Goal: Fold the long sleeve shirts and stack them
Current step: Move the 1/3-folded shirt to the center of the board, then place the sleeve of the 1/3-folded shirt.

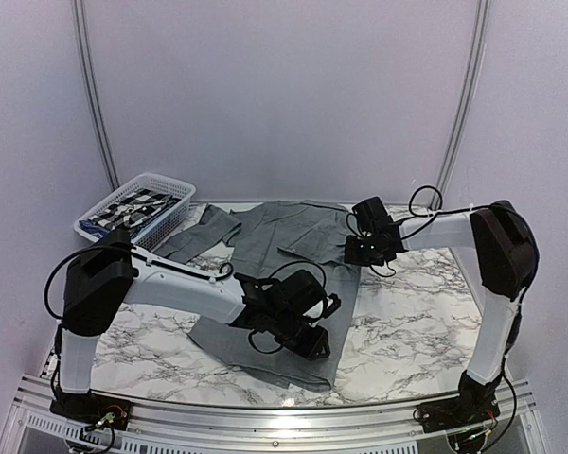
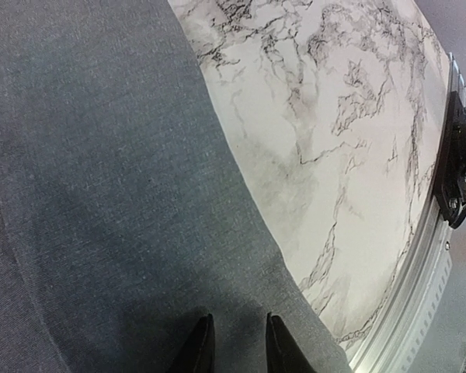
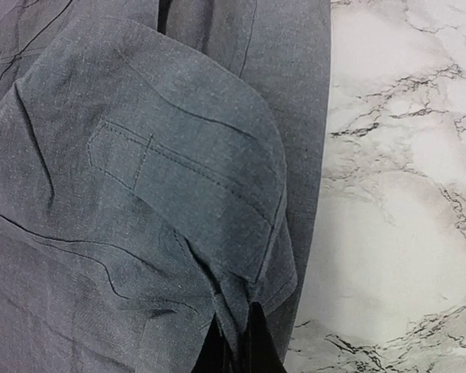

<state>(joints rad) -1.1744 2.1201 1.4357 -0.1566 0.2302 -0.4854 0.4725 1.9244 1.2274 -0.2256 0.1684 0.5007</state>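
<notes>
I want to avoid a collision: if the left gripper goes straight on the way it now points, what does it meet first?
Most likely the grey shirt: the left gripper points at its cloth, though depth is unclear.

Bare marble tabletop (image 2: 334, 155) lies open from the left end effector (image 2: 237, 346) out to the metal rail (image 2: 419, 272). On its other side the grey shirt (image 2: 101, 194) lies flat and low. A raised fold of the shirt bunches right before the right end effector (image 3: 245, 350); to its right the tabletop is open. A basket (image 1: 137, 203) stands well apart, far left.
</notes>
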